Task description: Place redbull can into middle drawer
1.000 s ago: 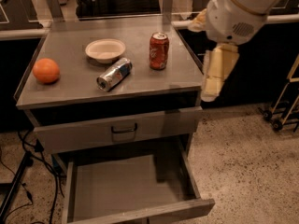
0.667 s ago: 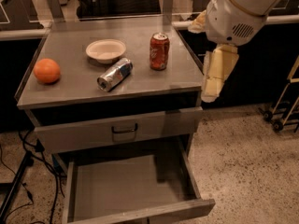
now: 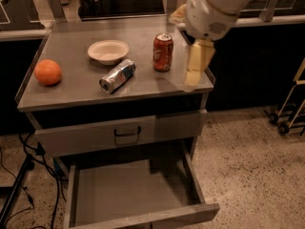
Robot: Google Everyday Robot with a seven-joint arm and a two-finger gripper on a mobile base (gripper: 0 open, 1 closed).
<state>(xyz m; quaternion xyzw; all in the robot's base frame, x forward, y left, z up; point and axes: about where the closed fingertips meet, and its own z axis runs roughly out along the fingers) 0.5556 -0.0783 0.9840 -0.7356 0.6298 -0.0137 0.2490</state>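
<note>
The redbull can [image 3: 117, 76], slim and silver with blue patches, lies on its side on the grey countertop [image 3: 76, 89], left of centre. The middle drawer [image 3: 128, 194] is pulled out below, its bare grey floor showing with nothing in it. My gripper [image 3: 198, 65] hangs from the white arm over the countertop's right edge, pointing down. It is well to the right of the redbull can and holds nothing that I can see.
A wider red soda can [image 3: 163, 51] stands upright between the gripper and the redbull can. A white bowl [image 3: 108, 51] and an orange [image 3: 47, 72] sit further left. A shut drawer front with a loop handle [image 3: 127, 131] is above the open drawer. Cables [image 3: 19, 175] lie at floor left.
My gripper has moved left and a little back, from beside the counter's right edge to over it. The cans, bowl, orange and drawer have not moved.
</note>
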